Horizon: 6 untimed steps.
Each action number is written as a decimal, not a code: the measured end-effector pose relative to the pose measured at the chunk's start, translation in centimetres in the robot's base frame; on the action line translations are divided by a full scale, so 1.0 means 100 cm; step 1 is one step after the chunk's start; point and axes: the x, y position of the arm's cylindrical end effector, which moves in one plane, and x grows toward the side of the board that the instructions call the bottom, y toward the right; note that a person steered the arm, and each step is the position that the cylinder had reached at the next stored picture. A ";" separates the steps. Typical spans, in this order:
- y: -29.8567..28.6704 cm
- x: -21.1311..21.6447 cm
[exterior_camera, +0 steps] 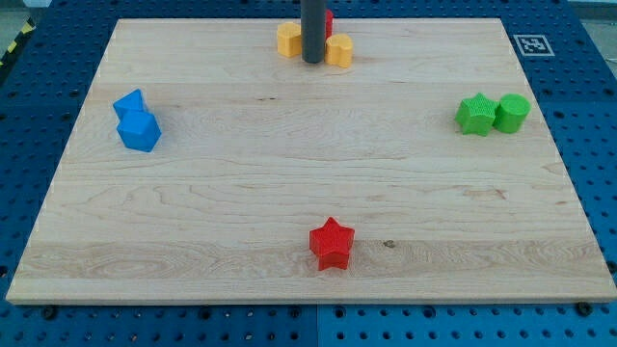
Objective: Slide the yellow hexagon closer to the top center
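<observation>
Two yellow blocks sit at the view's top centre of the wooden board [289, 173]. The left one [289, 40] looks like the yellow hexagon. The right yellow block [339, 50] looks like a heart. My tip [312, 62] stands between them, touching or nearly touching both. The dark rod rises out of the view's top and hides part of both blocks. A red block [329, 21] peeks out behind the rod.
Two blue blocks [137, 121] sit together at the view's left. A green star [475, 114] and a green cylinder [512, 113] sit at the view's right. A red star [332, 243] lies at the view's bottom centre.
</observation>
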 end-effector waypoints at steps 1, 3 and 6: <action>-0.030 -0.001; -0.042 -0.009; -0.042 -0.024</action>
